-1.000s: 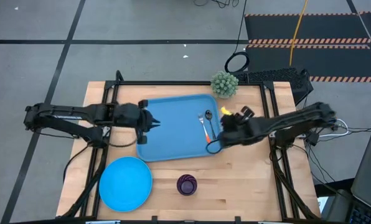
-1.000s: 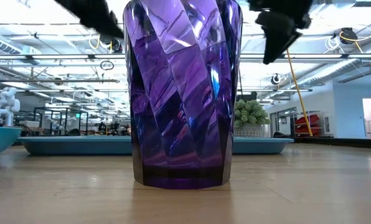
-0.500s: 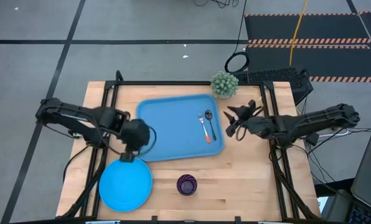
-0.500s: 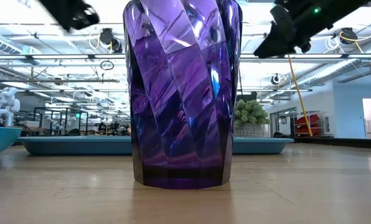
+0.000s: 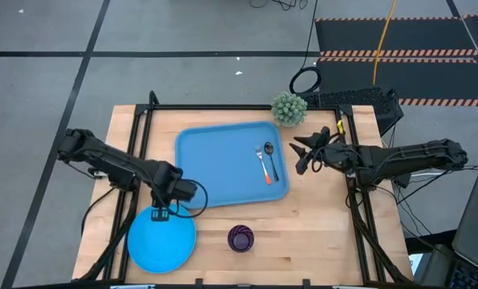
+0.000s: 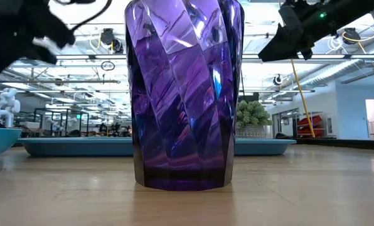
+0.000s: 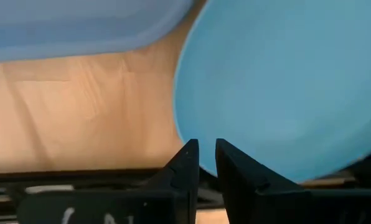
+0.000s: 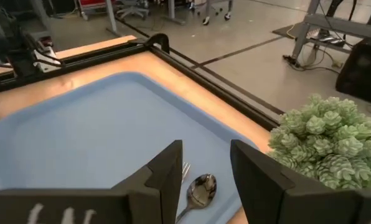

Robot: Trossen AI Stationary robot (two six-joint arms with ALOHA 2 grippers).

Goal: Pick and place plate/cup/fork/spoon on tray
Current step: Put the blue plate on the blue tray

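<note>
Left gripper (image 5: 160, 213) sits over the far edge of the plate (image 5: 161, 237), at the near-left part of the table (image 5: 327, 217). In the left wrist view its fingers (image 7: 187, 163) stand close together with only a thin slit between them — nothing is held, and the plate's rim shows just past the tips. The plate lies flat on the wood, just off the tray's near-left corner.

Right gripper (image 5: 301, 157) hangs above the table just beside the tray's right rim, near a small potted plant (image 5: 289, 108) at the far edge. In the right wrist view its fingers (image 8: 168, 171) are set apart, a clear gap between them, empty.

Tray (image 5: 223, 160) lies in the middle of the table, toward the far side. On its right part lie the fork (image 5: 264, 168) and the spoon (image 5: 269, 156), side by side and nearly touching — fork on the left with its orange handle toward the near side, spoon's bowl toward the far side.

Cup (image 5: 241, 238) stands upright on the bare wood at the near edge, to the right of the plate and apart from the tray. In the low view it fills the middle of the picture.
</note>
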